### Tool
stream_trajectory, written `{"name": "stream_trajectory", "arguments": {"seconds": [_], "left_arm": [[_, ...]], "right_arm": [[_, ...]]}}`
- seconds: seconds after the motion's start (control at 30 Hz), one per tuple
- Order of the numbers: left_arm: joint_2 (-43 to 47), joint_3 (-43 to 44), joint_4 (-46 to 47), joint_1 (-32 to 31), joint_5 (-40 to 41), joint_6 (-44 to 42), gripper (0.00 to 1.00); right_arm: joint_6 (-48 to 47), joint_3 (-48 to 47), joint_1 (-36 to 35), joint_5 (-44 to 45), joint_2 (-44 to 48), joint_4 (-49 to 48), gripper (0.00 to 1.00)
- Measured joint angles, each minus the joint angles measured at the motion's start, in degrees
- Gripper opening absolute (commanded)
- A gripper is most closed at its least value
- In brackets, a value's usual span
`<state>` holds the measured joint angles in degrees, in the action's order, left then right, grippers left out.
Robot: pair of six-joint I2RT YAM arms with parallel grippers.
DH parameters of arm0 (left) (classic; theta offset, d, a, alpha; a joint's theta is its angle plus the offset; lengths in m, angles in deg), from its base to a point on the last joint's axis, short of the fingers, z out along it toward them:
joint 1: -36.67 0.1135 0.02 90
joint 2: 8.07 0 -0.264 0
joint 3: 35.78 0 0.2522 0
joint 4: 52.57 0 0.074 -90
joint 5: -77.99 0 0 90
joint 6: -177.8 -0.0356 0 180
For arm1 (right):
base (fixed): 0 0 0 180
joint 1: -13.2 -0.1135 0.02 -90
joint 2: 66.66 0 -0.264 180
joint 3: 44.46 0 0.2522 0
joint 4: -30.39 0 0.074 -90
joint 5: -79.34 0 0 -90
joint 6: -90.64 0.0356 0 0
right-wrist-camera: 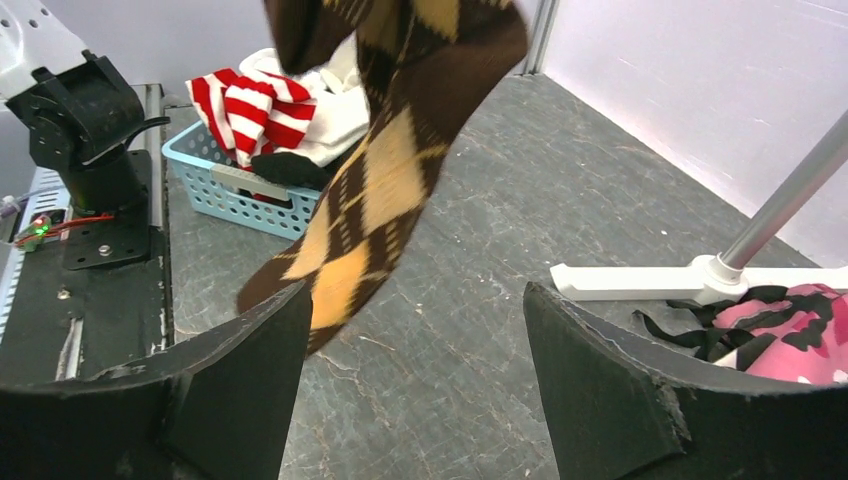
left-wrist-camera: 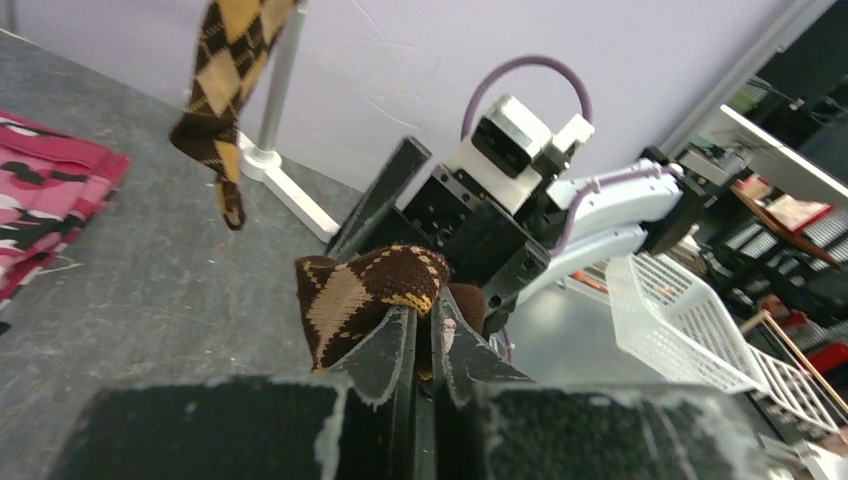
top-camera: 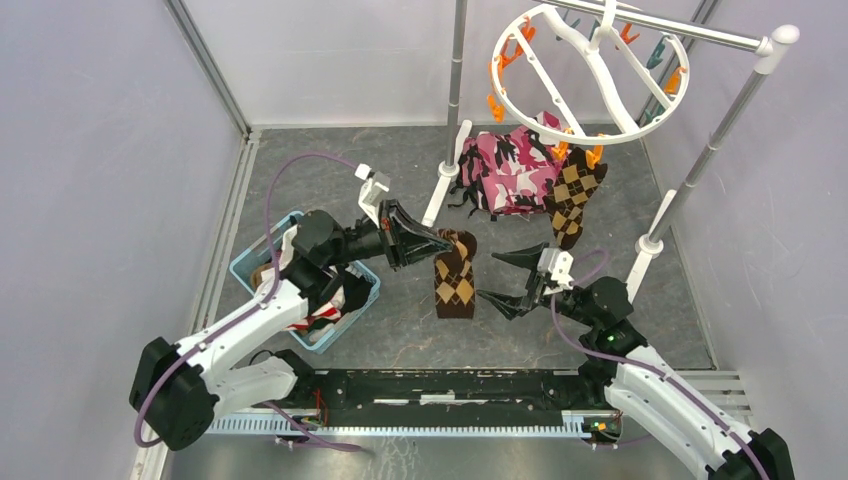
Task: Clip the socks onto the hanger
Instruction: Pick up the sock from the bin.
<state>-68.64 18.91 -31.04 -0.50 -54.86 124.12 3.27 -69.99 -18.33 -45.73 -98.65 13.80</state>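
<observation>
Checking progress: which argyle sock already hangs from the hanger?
The argyle sock beside the camouflage cloth, under orange pins; the other sock dangles from the left tool.

The left arm (top-camera: pixel 240 330) reaches forward from its base and turns rightward. Its hand (top-camera: pixel 443 241) points right, with both fingers pressed together on the top of an argyle sock (top-camera: pixel 455 285). The right arm (top-camera: pixel 650 385) angles in from the near right. Its hand (top-camera: pixel 489 276) points left, fingers spread wide and holding nothing, near the left hand.
</observation>
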Motion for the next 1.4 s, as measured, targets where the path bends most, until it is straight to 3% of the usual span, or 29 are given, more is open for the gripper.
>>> {"name": "stream_trajectory", "arguments": {"seconds": [0.3,0.6,1.03,1.3,1.4], "left_arm": [[-4.2,-3.1,13.0,-2.1,-6.5,1.8,0.02],[-5.5,-3.1,17.7,-2.9,-8.9,1.8,0.02],[-4.1,-3.6,17.6,-3.2,-9.6,1.8,0.02],[-3.8,-4.4,17.6,-5.4,-9.8,1.8,0.02],[-3.5,-5.0,17.6,-5.7,-9.8,1.7,0.02]], "right_arm": [[-2.1,0.0,-4.2,1.4,-6.6,-2.0,0.82],[-3.3,-0.5,-12.0,6.6,-12.7,-2.1,0.79],[-7.7,-1.9,-12.6,14.8,-4.5,5.0,0.81],[-6.0,-2.0,-12.6,14.5,-12.1,4.3,0.63],[-5.0,-2.0,-12.6,12.7,-13.9,4.2,0.44]]}}
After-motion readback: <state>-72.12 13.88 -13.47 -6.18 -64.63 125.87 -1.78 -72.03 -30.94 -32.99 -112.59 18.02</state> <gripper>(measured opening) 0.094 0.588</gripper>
